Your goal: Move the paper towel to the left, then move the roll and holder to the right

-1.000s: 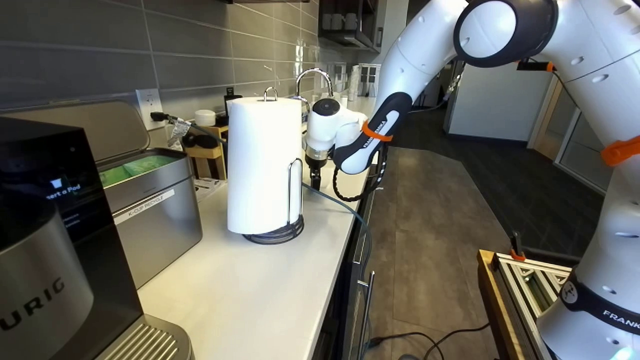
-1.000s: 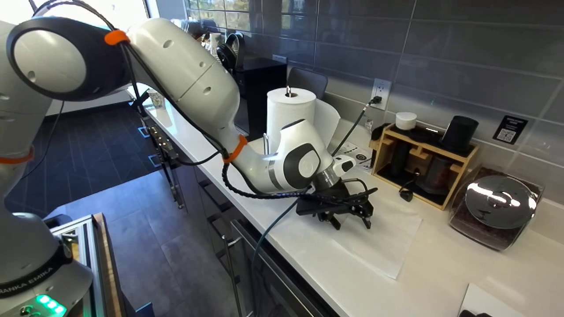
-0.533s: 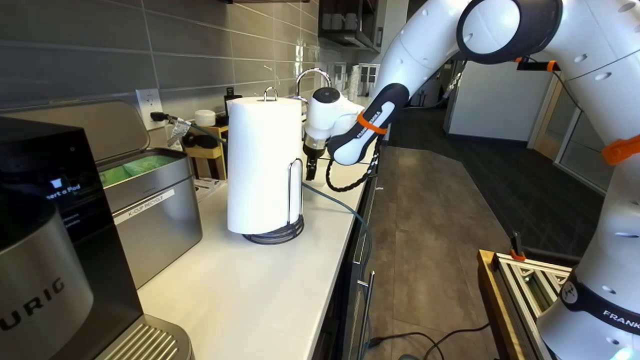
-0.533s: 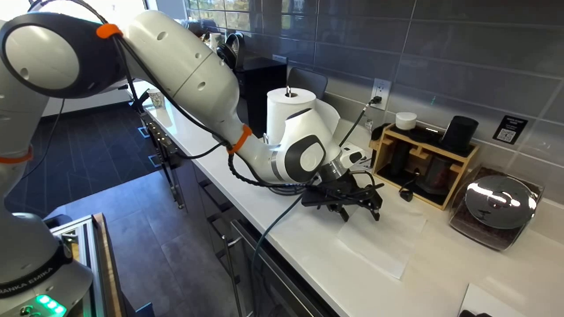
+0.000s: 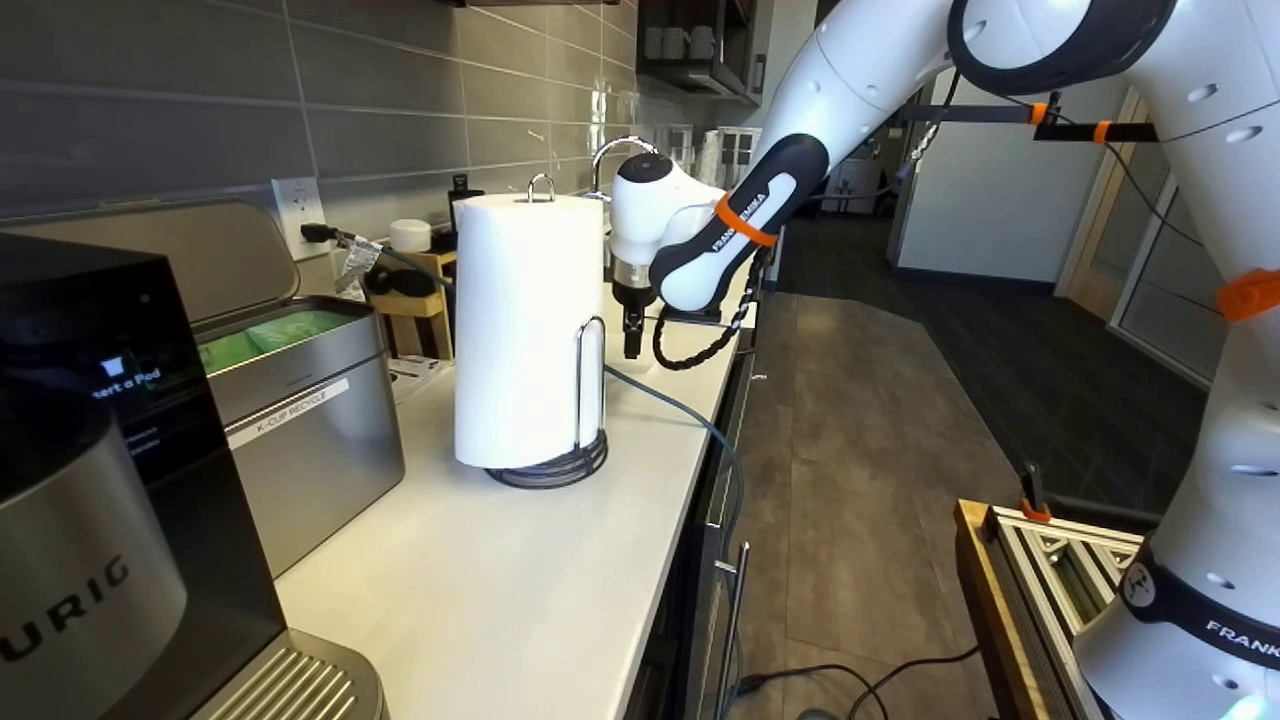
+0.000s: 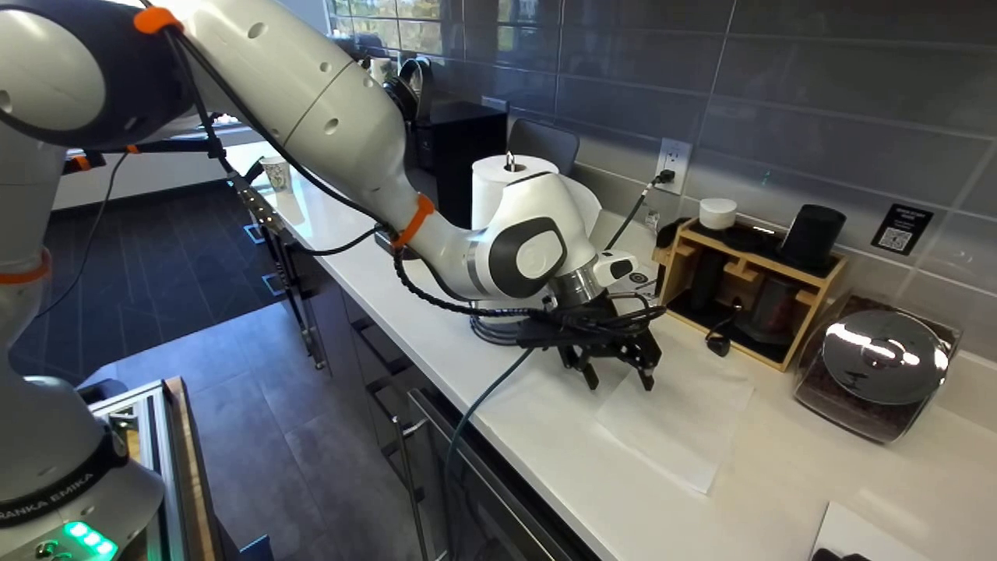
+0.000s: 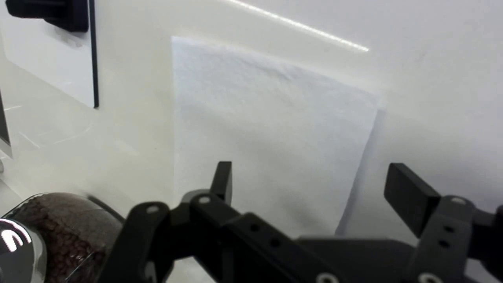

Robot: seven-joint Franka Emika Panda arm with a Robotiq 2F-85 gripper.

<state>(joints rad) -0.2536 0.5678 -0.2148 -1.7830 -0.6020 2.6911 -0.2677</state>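
Note:
The paper towel is a flat white sheet on the counter. It also shows below my jaws in the wrist view, one edge passing between the fingers. My gripper is open and empty, just above the near-roll end of the sheet; in the wrist view the fingers are wide apart, one over the sheet and one beyond its edge. The roll stands upright on its dark wire holder, behind my wrist in an exterior view, where the arm hides part of it.
A metal bin and a coffee machine stand near the roll. A wooden organizer and a jar of beans stand along the wall. A blue cable crosses the counter's front edge. A white board lies beyond the sheet.
My gripper has risen off the sheet, shifting rightward and then back in an exterior view. The sheet has slid slightly to the right there. The roll and holder have not moved.

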